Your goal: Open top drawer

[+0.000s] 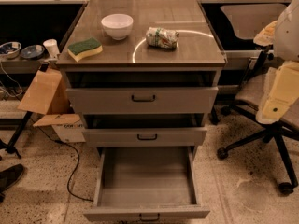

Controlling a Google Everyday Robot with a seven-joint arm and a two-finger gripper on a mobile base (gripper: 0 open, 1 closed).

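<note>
speckled pale flooring [233, 185] is spread beneath a grey drawer cabinet, whose brown counter [191, 50] is seen from above and in front. on the counter a white bowl [117, 25] is set towards the back left, a green and yellow sponge [84, 48] lies near the front left corner, and a crumpled packet [162, 37] lies right of the bowl, all three apart from one another. the top drawer [187, 101] is found directly under the counter, its wide front panel drawn out slightly so that a dark gap is shown above it. its small black bar handle [143, 98] is fixed at the centre of the panel. below it the middle drawer [182, 136] is likewise pulled out a little, and the bottom drawer [146, 181] is drawn fully out, with its inside exposed. the claw [279, 97] is seen at the right edge of the view, pale cream, in front of an office chair [247, 143] and at about the height of the top drawer. it is held well apart from the drawer's handle, off to the right of the cabinet. the claw is fully released. cardboard [42, 92] is propped at the cabinet's left side.
</note>
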